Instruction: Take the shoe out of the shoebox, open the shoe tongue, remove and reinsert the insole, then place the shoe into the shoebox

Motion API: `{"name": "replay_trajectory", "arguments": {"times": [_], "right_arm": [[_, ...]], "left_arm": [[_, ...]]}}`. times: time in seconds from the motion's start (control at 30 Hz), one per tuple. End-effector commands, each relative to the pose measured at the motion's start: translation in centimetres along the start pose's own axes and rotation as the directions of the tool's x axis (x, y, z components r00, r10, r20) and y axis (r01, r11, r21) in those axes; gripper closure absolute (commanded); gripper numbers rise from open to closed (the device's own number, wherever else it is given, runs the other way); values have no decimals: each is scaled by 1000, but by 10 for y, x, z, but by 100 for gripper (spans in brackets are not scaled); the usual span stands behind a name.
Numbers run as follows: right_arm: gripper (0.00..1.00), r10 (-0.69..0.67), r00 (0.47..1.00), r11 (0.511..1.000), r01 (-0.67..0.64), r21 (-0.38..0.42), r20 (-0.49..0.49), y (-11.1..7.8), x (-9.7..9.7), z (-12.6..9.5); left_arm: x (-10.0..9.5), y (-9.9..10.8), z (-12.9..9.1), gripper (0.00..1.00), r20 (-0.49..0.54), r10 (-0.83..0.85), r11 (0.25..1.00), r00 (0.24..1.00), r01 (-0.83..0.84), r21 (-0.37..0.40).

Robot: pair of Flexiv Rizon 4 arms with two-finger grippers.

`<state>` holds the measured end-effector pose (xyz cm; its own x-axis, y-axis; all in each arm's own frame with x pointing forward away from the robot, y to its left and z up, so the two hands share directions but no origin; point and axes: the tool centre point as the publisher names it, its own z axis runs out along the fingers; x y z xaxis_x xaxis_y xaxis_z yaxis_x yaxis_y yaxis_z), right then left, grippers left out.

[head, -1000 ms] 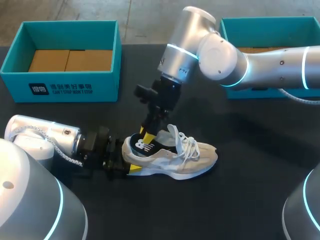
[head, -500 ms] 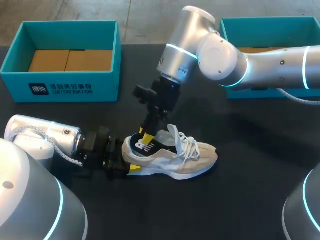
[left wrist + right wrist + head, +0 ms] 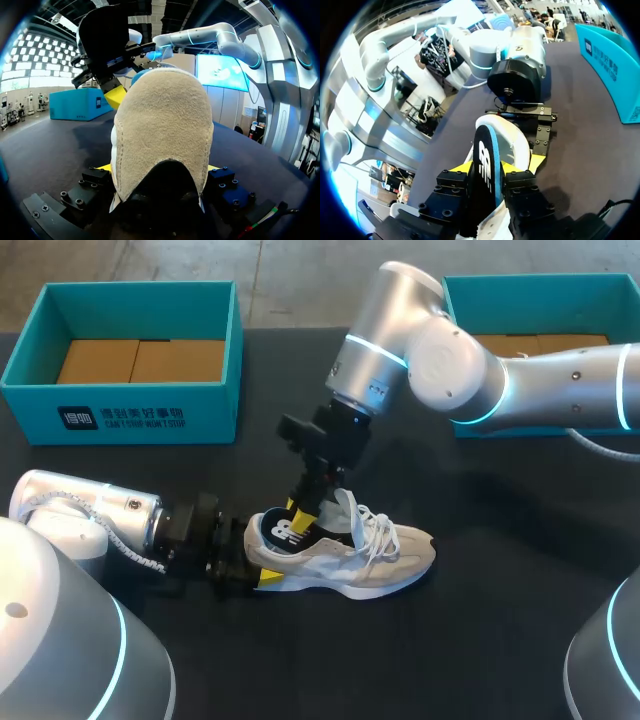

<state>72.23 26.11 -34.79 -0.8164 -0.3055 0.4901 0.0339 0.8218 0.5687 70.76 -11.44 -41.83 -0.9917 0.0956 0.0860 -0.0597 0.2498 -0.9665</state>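
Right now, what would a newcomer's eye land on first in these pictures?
The beige shoe lies at the middle of the black table, its heel clamped in the left pincer. Above it the right pincer grips the dark insole, which stands partly out of the shoe's opening. A left teal box and a right teal box sit at the far edge.

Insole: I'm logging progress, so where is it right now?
Head view: the insole stands partly out of the shoe's heel opening, mid-table, pinched by the right gripper; the left gripper clamps the heel.
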Motion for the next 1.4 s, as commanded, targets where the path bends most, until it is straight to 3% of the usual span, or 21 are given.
{"name": "replay_trajectory", "arguments": {"times": [0.03, 0.27, 0.97, 1.2, 1.4], "right_arm": [[70, -3, 1000, 1000, 3, -9, 13, -6, 5, 1], [76, -1, 1000, 1000, 1, -18, 6, -7, 3, 1], [76, -10, 1000, 1000, 10, -16, 10, 5, -3, 7], [87, -4, 1000, 1000, 4, -20, 7, 6, -3, 6], [87, -3, 1000, 1000, 3, 0, 10, 11, -2, 5]], "left_arm": [[1, 3, 0, 100, 2, 0, 1000, 1000, 0, -1], [1, 3, 0, 100, 2, 0, 1000, 1000, 0, -1], [1, 3, 0, 100, 2, 0, 1000, 1000, 0, -1], [1, 3, 0, 100, 2, 0, 1000, 1000, 0, -1], [1, 3, 0, 100, 2, 0, 1000, 1000, 0, -1]]}}
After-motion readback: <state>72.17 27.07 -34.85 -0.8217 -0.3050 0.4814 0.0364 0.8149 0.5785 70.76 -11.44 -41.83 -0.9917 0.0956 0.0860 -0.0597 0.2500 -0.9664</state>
